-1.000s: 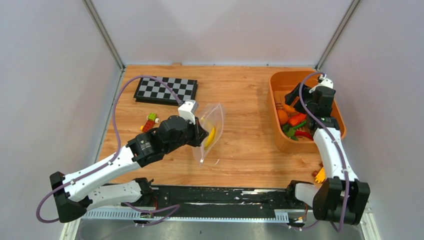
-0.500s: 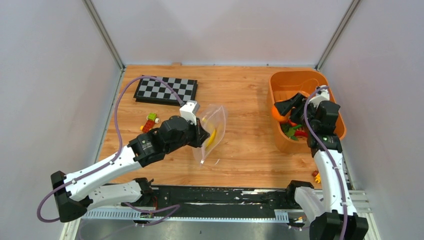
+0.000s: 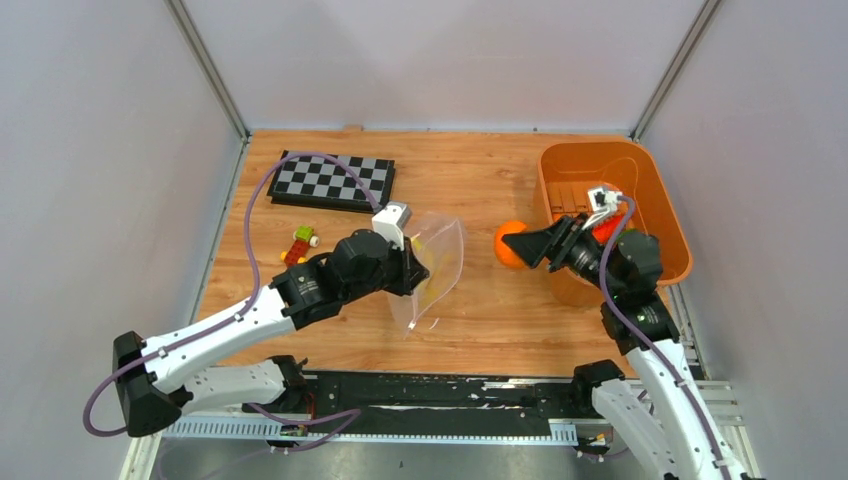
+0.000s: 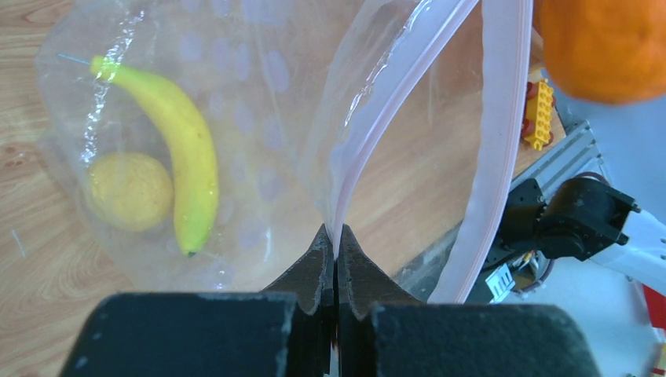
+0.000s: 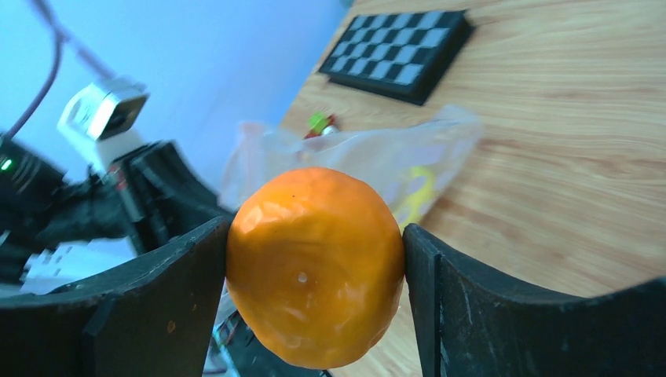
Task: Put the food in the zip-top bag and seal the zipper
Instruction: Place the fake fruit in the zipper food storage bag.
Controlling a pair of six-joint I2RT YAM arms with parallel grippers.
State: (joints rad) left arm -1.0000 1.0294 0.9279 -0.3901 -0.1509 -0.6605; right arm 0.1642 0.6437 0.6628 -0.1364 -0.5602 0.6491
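Observation:
The clear zip-top bag (image 3: 437,262) hangs off the table at centre, its mouth facing right. My left gripper (image 3: 410,268) is shut on one lip of the bag at the pink zipper (image 4: 357,149); the other lip (image 4: 503,118) stands apart, so the mouth gapes. Inside the bag (image 4: 259,94) lie a yellow banana (image 4: 184,157) and a yellowish round piece (image 4: 129,191). My right gripper (image 3: 522,245) is shut on an orange ball (image 3: 507,241), held in the air just right of the bag's mouth. The ball (image 5: 316,263) fills the gap between the fingers (image 5: 181,275).
The orange basket (image 3: 655,180) stands at the back right with a red piece of food (image 3: 611,227) showing behind my right wrist. A chessboard (image 3: 333,181) lies at the back left. Small block toys (image 3: 298,245) sit behind the left arm. A yellow block (image 4: 539,114) lies near the front rail.
My right gripper rose out of the basket with the orange ball and carried it left toward the bag's mouth. The left gripper and bag shifted slightly right.

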